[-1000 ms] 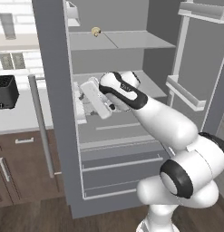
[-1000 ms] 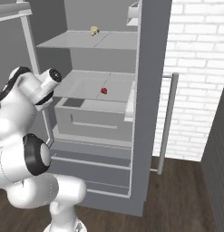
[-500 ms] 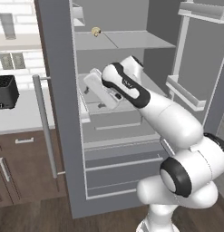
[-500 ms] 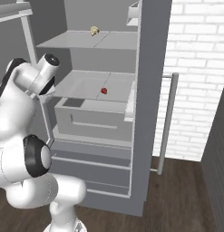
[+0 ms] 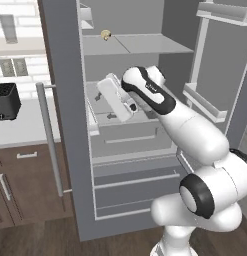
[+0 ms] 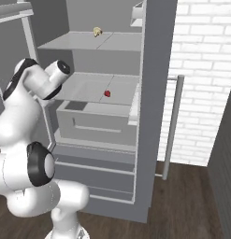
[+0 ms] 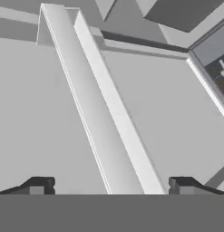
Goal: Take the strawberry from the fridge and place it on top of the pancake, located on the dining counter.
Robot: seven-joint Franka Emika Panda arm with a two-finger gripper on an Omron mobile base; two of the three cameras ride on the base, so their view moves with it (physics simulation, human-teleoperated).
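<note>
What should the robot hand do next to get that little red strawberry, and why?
Probably swing the gripper toward the strawberry and lower it closer. The strawberry sits alone on the fridge shelf above the drawer, and the gripper is open and empty. The hand view shows grey fridge surfaces ahead, not the fruit, so it isn't aimed at it yet.

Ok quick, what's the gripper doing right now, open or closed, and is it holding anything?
Gripper: open, jaws spread wide, holding nothing. The strawberry lies on a fridge shelf.
</note>
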